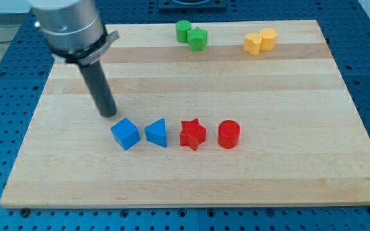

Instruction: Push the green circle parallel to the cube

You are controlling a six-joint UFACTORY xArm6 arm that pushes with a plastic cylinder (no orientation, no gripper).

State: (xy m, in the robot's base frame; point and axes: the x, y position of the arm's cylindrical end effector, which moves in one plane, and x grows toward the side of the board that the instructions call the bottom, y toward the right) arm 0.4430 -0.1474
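Observation:
The green circle (183, 30) stands near the board's top edge, touching a green star (198, 39) at its lower right. The blue cube (125, 133) sits left of centre, in a row with other blocks. My tip (108, 113) rests on the board just above and left of the blue cube, a small gap apart. It is far from the green circle, which lies up and to the right.
A blue triangle (157, 133), a red star (192, 134) and a red cylinder (229, 134) continue the row to the cube's right. Two yellow blocks (260, 41) sit at the top right. The wooden board (300, 167) lies on a blue perforated table.

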